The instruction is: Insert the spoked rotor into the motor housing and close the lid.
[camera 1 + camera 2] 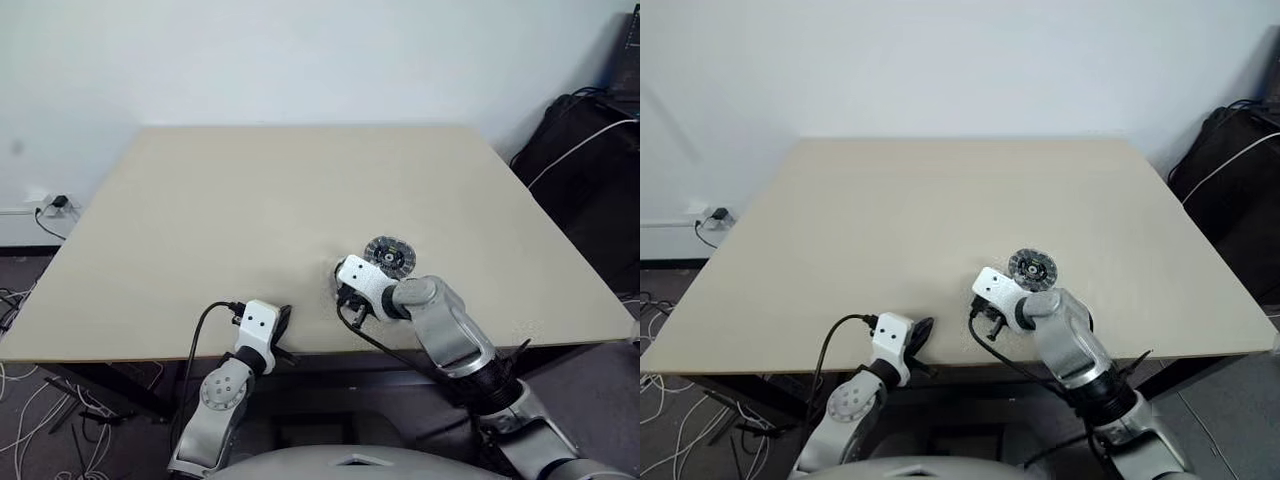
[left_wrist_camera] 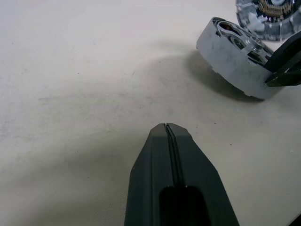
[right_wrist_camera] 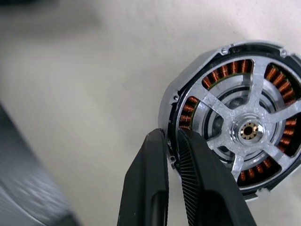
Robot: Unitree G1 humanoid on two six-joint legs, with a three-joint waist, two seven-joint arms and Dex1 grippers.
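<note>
My right end effector (image 3: pixel 170 135) is pinched narrow on the rim of the motor housing (image 3: pixel 235 66), holding it tipped up off the counter (image 1: pixel 250 220). The spoked rotor (image 3: pixel 249 131) sits inside over the copper windings - seated, as far as I can judge. The lid (image 1: pixel 390 257) lies flat on the counter just beyond that end effector and slightly to its right, not touching the housing. My left end effector (image 2: pixel 167 126) is closed on nothing, near the counter's front edge, well apart from the lid. So the right arm is nearer - the housing must go down level before the lid can be fetched.
</note>
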